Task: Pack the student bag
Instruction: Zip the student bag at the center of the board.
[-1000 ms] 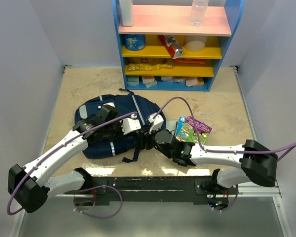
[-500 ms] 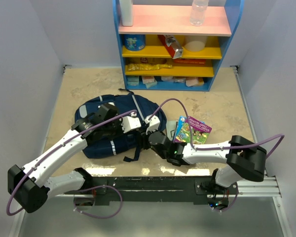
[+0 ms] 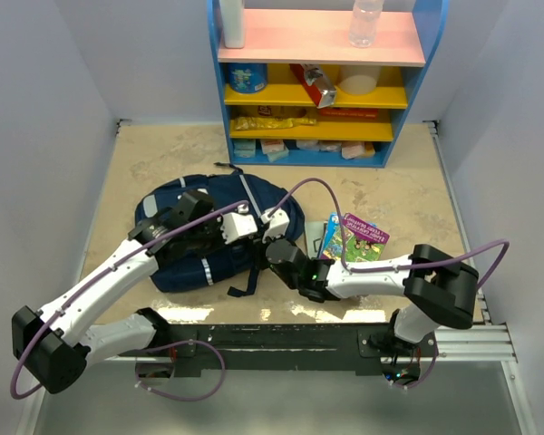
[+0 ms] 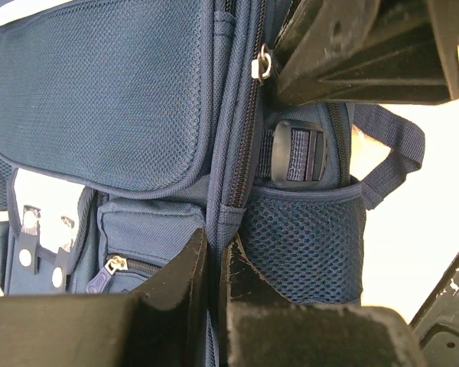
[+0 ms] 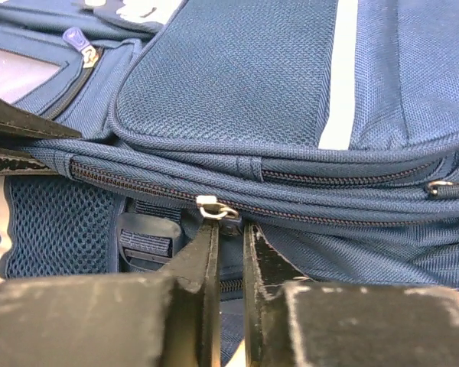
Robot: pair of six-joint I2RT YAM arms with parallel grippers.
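The student bag [image 3: 204, 222], navy blue with light stripes, lies flat on the table's left half. My left gripper [image 3: 257, 237] sits at its right edge. In the left wrist view this gripper [image 4: 216, 246] is shut on a seam of the student bag [image 4: 107, 99] beside the mesh side pocket [image 4: 306, 237]. My right gripper [image 3: 274, 248] meets the same edge from the right. Its fingers [image 5: 228, 229] are closed narrowly on the dark pull hanging from a silver zipper slider [image 5: 213, 206] on the student bag [image 5: 237, 76].
Colourful books [image 3: 354, 240] lie on the table right of the bag. A blue shelf unit [image 3: 317, 82] with snacks and bottles stands at the back. A black strap buckle [image 4: 294, 153] sits above the mesh pocket, and a loose strap trails toward the near table edge.
The right arm has slid left to the bag's edge, and its jaws have narrowed from wide apart onto the zipper pull. The left gripper has kept its hold.
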